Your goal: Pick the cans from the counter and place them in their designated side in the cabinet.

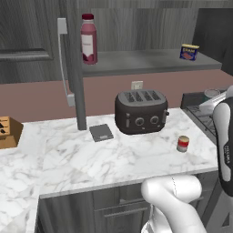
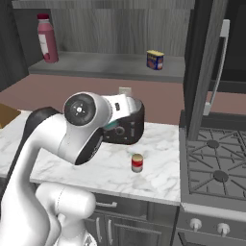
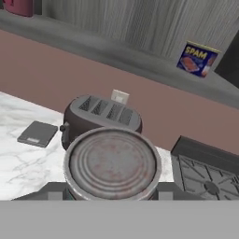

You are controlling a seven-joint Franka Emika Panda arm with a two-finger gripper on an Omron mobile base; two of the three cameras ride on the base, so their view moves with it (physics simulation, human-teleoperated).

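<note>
White marble counter carries a toaster and the red can; the gripper is clamped on the teal can.

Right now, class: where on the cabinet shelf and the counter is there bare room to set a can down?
The cabinet shelf is bare between the dark-red bottle and the blue tin. The counter is open left of the red can, in front of the toaster. It is crowded around the toaster and the small grey scale.
</note>
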